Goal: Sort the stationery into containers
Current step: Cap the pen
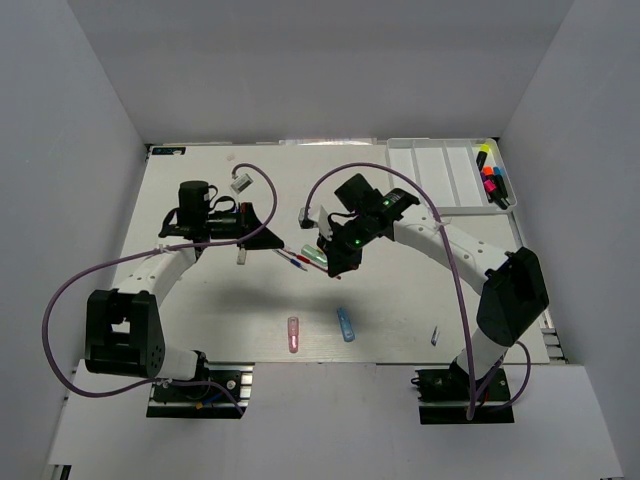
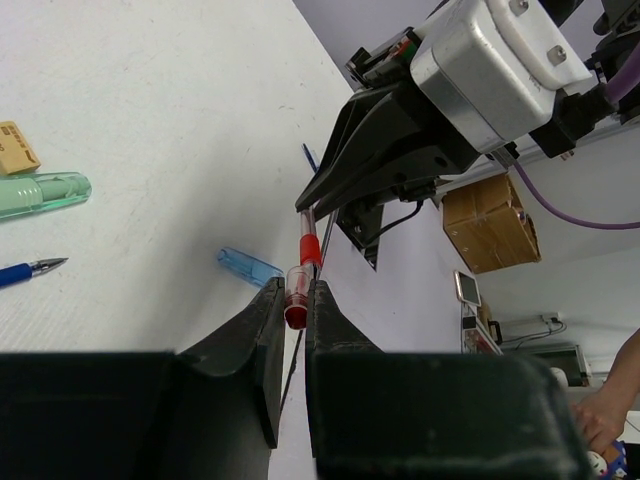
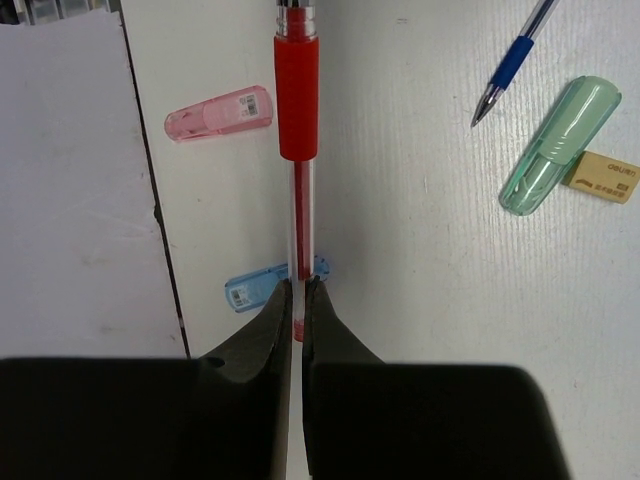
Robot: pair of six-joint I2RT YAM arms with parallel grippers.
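A red pen point(image 3: 297, 100) hangs above the table, held at both ends. My left gripper point(image 2: 293, 300) is shut on one end of the red pen point(image 2: 303, 262). My right gripper point(image 3: 297, 300) is shut on its thin clear barrel at the other end. The two grippers meet mid-table, the left point(image 1: 281, 240) and the right point(image 1: 328, 266). On the table lie a blue pen point(image 3: 515, 62), a green capsule point(image 3: 558, 145), a tan eraser point(image 3: 605, 175), a pink capsule point(image 1: 293, 335) and a blue capsule point(image 1: 346, 324). The white divided tray point(image 1: 425, 165) stands at the far right, with highlighters point(image 1: 490, 180) in its right compartment.
A small pale piece point(image 1: 435, 335) lies near the front right edge. Another small white bit point(image 1: 241, 256) lies below the left gripper. White walls enclose the table on three sides. Purple cables loop over both arms.
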